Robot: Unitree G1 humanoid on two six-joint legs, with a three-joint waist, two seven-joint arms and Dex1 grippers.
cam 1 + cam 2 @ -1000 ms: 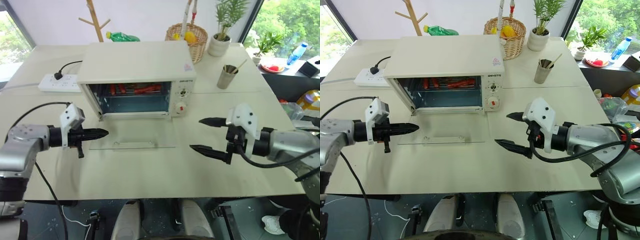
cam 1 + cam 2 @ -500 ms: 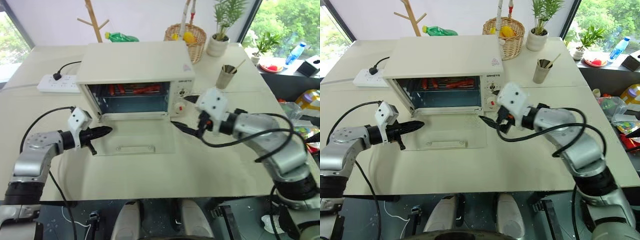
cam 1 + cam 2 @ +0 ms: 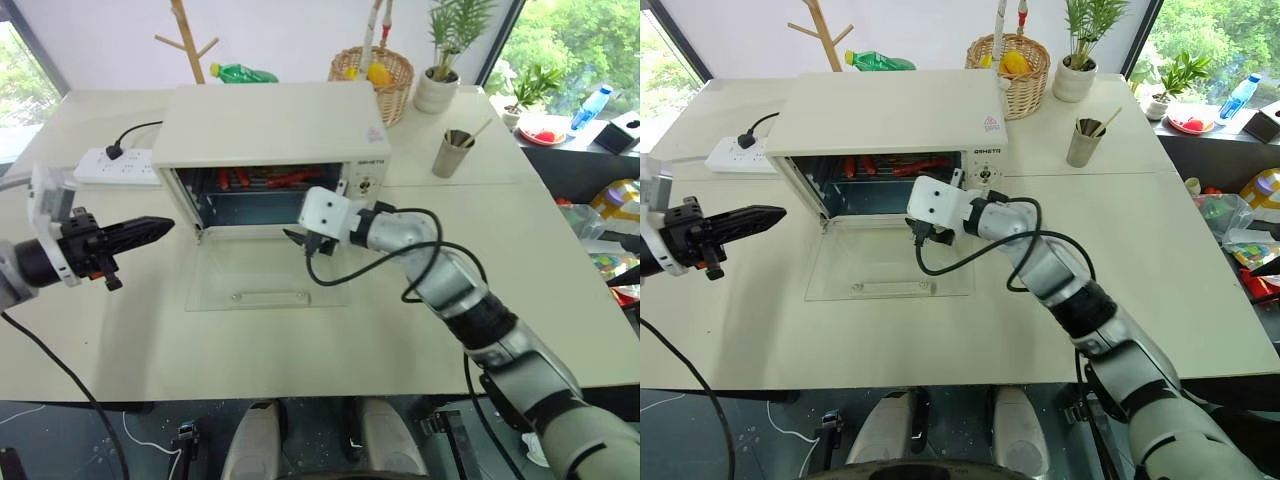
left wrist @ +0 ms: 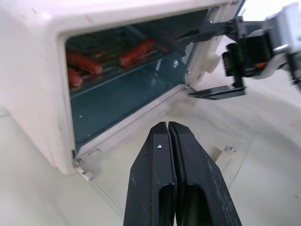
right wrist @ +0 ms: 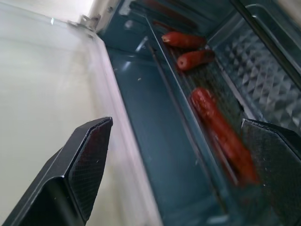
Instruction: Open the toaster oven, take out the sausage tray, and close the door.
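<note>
The boxy cream-white toaster oven (image 3: 275,150) is sitting on the pale surface (image 3: 400,320), its clear glass door (image 3: 268,268) lying flat open. The ribbed metal sausage tray (image 5: 221,94) is resting inside. The right pincer (image 4: 209,61) is hovering spread at the opening; the left pincer (image 3: 150,228) is pressed together, off to the side.

Pale cream desk (image 3: 300,350) in even daylight. White wall (image 3: 290,35) behind, flanked by windows (image 3: 570,40) showing green foliage. Wooden coat stand (image 3: 188,42) at the far edge. Dark floor (image 3: 150,440) below.

Oven mouth wide open
The door (image 3: 268,271) lies flat on the table (image 3: 330,340); right gripper (image 3: 300,238) fronts the opening's right side.
</note>
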